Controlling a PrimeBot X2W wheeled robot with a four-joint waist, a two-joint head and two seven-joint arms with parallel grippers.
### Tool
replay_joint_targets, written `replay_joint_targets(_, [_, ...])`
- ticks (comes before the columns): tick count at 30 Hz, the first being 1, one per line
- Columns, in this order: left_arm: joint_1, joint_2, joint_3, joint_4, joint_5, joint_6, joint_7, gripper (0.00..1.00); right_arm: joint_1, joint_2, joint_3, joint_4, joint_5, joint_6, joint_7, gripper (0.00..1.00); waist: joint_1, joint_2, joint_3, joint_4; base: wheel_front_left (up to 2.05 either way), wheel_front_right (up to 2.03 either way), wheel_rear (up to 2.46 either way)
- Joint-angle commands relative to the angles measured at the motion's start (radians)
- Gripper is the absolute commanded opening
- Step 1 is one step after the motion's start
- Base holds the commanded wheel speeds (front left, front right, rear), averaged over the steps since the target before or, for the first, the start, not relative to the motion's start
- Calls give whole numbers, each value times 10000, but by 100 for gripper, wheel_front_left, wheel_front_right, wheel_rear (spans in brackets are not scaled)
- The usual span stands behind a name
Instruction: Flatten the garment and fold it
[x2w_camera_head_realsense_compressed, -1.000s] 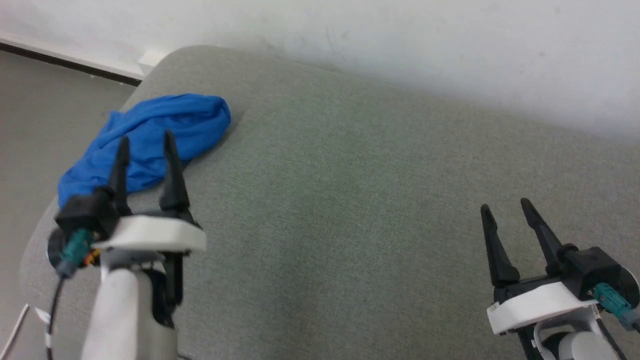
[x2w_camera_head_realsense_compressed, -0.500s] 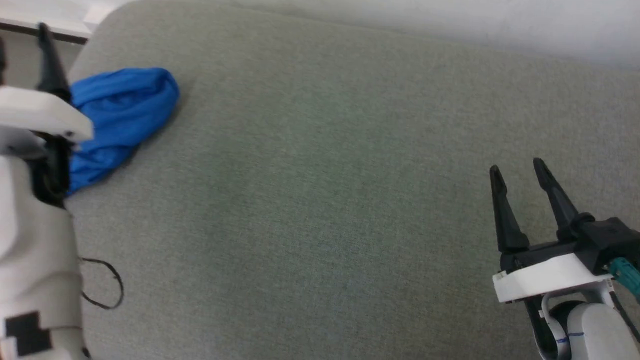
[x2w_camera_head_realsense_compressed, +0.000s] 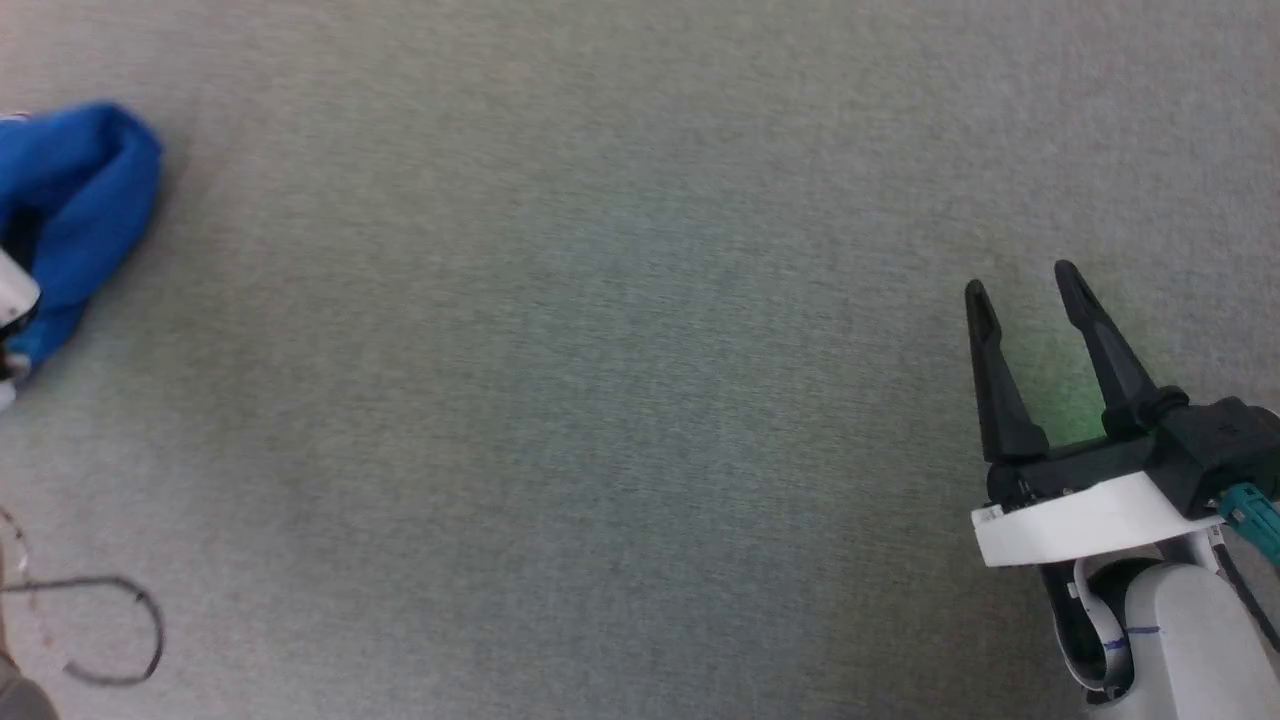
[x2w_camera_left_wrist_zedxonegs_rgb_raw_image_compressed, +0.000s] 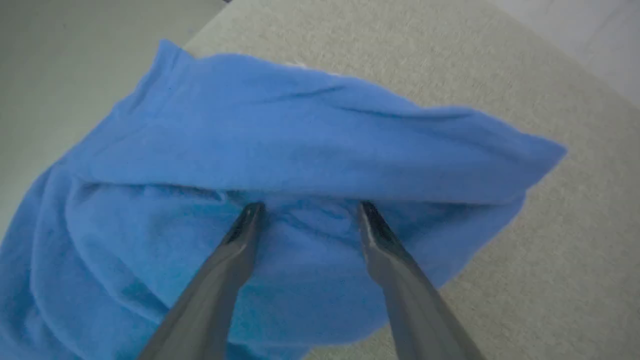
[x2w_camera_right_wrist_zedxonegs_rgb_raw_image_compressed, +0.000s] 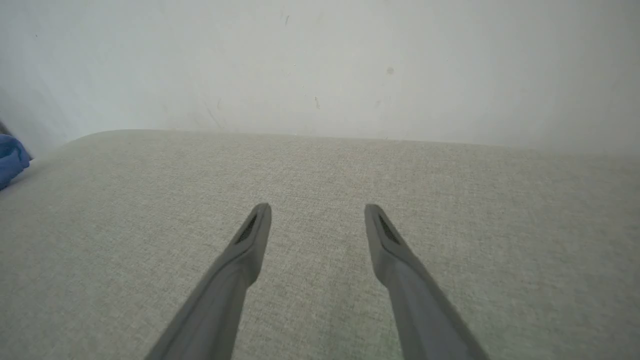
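Garment (x2w_camera_left_wrist_zedxonegs_rgb_raw_image_compressed: 300, 140) bunched on cushion (x2w_camera_head_realsense_compressed: 640, 400); left jaws wide over it; right jaws wide, empty.

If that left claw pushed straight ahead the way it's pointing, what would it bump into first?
Probably the crumpled blue garment: the left gripper, open, points right into its folds, its tips seemingly touching the cloth.

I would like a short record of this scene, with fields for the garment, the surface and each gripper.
garment: bright blue, crumpled in a heap, not yet flattened
cushion: grey fabric, the garment lies near its edge
left gripper: open, fingertips at a fold of the garment, not closed on it
right gripper: open, empty, over bare cushion, apart from the garment
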Motion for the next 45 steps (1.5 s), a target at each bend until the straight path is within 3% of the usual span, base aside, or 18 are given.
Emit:
replay_joint_targets(1, [-287, 177, 95, 436, -209, -32, 452, 100, -206, -34, 28, 49, 94, -7, -129, 100, -2, 0, 572, -543, 0, 0, 0])
replay_joint_targets(5, [-513, 338, 221, 1493, -642, -113, 2115, 100, -338, -24, 49, 214, 164, -7, -297, 100, -2, 0, 684, -574, 0, 0, 0])
replay_joint_targets(7, [-652, 464, 298, 1742, -776, -42, 2459, 41, -416, -10, 73, 279, 191, -7, -375, 100, -2, 1, 712, -568, 0, 0, 0])
replay_joint_targets(8, [-632, 478, 291, 1738, -782, -19, 2483, 0, -443, -1, 98, 310, 201, -7, -400, 100, -2, 1, 684, -578, 0, 0, 0])
replay_joint_targets(12, [-562, 560, 53, 1658, -629, -41, 2643, 0, -514, 26, 169, 463, 211, -7, -481, 100, -2, 1, 451, -591, 0, 0, 0])
replay_joint_targets(15, [-576, 755, -320, 1209, -230, -100, 1998, 0, -504, 48, 160, 646, 218, -7, -527, 100, -2, 1, 153, -554, 0, 0, 0])
replay_joint_targets(21, [-916, 1118, -1109, 219, 753, -16, -229, 0, -381, 110, 97, 1127, 337, -7, -654, 100, -2, 1, -898, -489, 0, 0, 0])
replay_joint_targets(29, [-1568, 968, -2159, -567, 1824, -130, -4176, 0, 113, 189, -399, 1648, 577, -7, -780, 100, -2, 1, -2741, -569, 0, 0, 0])
replay_joint_targets(35, [-1799, 259, -3035, -769, 2388, -213, -6140, 0, 681, 195, -799, 1920, 1061, -7, -812, 100, -2, 1, -3946, -909, 0, 0, 0])
replay_joint_targets(41, [-1003, -1011, -3749, -1179, 2335, -403, -6522, 0, 1336, 197, -1134, 2043, 1350, -7, -819, 100, -2, 1, -4823, -1456, 0, 0, 0])
replay_joint_targets(45, [72, -2152, -4134, -1584, 2007, -466, -6512, 0, 1720, 197, -1188, 2080, 1393, -7, -820, 100, -2, 1, -5201, -1943, 0, 0, 0])
